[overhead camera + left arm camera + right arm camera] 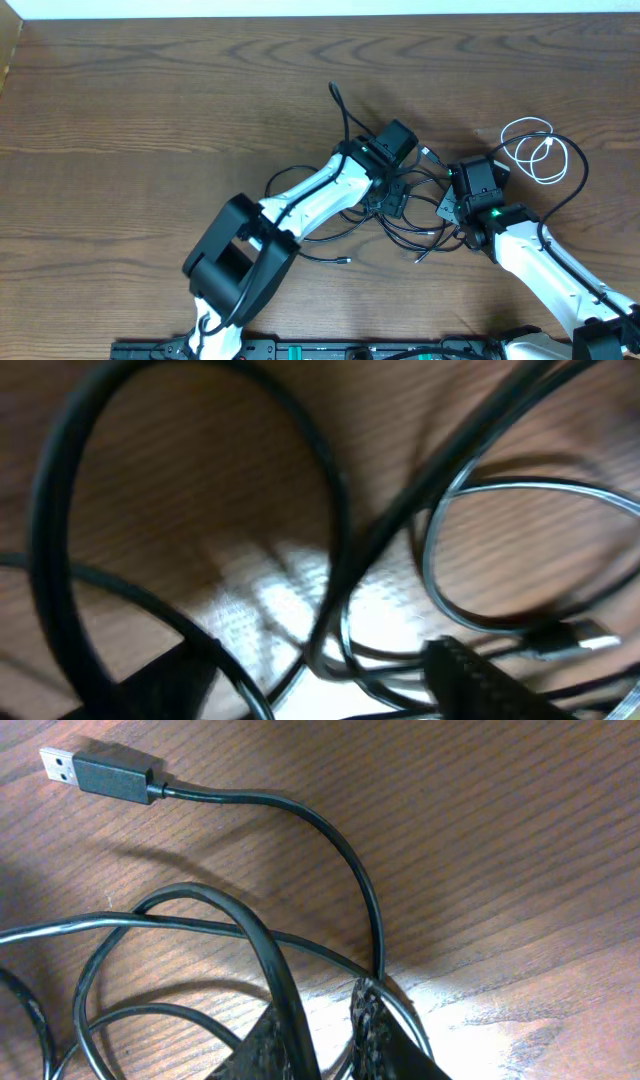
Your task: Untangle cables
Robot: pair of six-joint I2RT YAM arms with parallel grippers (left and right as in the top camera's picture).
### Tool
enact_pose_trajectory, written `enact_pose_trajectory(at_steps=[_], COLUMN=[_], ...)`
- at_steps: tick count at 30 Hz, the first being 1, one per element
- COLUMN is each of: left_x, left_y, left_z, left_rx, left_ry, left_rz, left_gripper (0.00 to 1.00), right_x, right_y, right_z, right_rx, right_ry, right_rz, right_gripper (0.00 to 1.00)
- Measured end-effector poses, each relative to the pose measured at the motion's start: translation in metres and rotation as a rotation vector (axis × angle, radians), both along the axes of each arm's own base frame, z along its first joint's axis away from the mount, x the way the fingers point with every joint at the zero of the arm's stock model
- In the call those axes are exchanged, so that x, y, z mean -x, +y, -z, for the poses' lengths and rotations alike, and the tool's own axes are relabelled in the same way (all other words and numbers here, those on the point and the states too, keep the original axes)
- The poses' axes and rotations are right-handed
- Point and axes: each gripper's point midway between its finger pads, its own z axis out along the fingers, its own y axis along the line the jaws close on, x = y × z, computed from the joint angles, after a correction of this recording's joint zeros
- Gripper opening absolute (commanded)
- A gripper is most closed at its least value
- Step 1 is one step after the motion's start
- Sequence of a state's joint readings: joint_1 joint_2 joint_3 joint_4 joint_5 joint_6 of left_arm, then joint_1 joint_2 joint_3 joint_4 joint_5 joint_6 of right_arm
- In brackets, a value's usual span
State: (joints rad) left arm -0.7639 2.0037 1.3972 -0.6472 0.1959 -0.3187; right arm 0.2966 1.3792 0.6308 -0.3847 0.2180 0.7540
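While black cable [377,920] sits knotted mid surface [150,100], white cable [535,150] coiled apart, left gripper [315,660] jaws gape wide over strands; right gripper [335,1020] jaws narrow, can't tell if gripping. Ease USB plug [100,772] out slowly, w/o yanking.

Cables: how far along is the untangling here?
Done: the white cable lies coiled at the right, apart from the central pile. In hand: the left gripper and right gripper are down in the black cable tangle. Left: its loops cross one another; nothing lies straight.
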Motion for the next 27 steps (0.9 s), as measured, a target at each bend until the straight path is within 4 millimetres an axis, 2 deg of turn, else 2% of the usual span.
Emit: enact_pose_trajectory(at_steps=[2, 3, 5, 10, 14, 17, 19, 20, 21, 24, 27], left_x=[0.001, 0.001, 0.002, 0.002, -0.003, -0.013, -0.022, -0.028, -0.032, -0.037, -0.044], left_y=[0.002, 0.004, 0.005, 0.004, 0.009, 0.014, 0.018, 0.022, 0.025, 0.035, 0.050], left_z=[0.009, 0.016, 0.023, 0.021, 0.008, -0.022, -0.052, -0.077, -0.093, -0.133, -0.164], left_rx=[-0.018, -0.032, -0.046, -0.041, -0.027, 0.019, 0.068, 0.108, 0.133, 0.190, 0.214], left_ry=[0.013, 0.021, 0.036, 0.032, 0.010, -0.045, -0.102, -0.149, -0.182, -0.266, -0.349], left_rz=[-0.002, -0.002, -0.006, 0.000, -0.017, -0.042, -0.062, -0.078, -0.087, -0.094, -0.121], left_gripper=[0.29, 0.10, 0.08, 0.08, 0.08, 0.08, 0.08, 0.08, 0.08, 0.08, 0.08], right_x=[0.000, 0.000, 0.000, 0.001, 0.001, 0.001, 0.001, 0.001, 0.001, 0.001, 0.001], right_y=[0.001, 0.002, 0.003, 0.004, 0.004, 0.004, 0.004, 0.004, 0.005, 0.005, 0.005], right_z=[0.000, 0.000, 0.000, 0.001, 0.001, 0.001, 0.001, 0.001, 0.001, 0.001, 0.001], right_rx=[-0.005, -0.008, -0.014, -0.020, -0.021, -0.022, -0.023, -0.023, -0.024, -0.024, -0.024], right_ry=[0.001, 0.002, 0.003, 0.006, 0.006, 0.006, 0.007, 0.007, 0.008, 0.007, 0.007], right_rz=[-0.003, -0.004, -0.007, -0.010, -0.010, -0.011, -0.011, -0.012, -0.012, -0.012, -0.012], right_gripper=[0.16, 0.16, 0.16, 0.16, 0.12, 0.12, 0.13, 0.13, 0.13, 0.14, 0.14])
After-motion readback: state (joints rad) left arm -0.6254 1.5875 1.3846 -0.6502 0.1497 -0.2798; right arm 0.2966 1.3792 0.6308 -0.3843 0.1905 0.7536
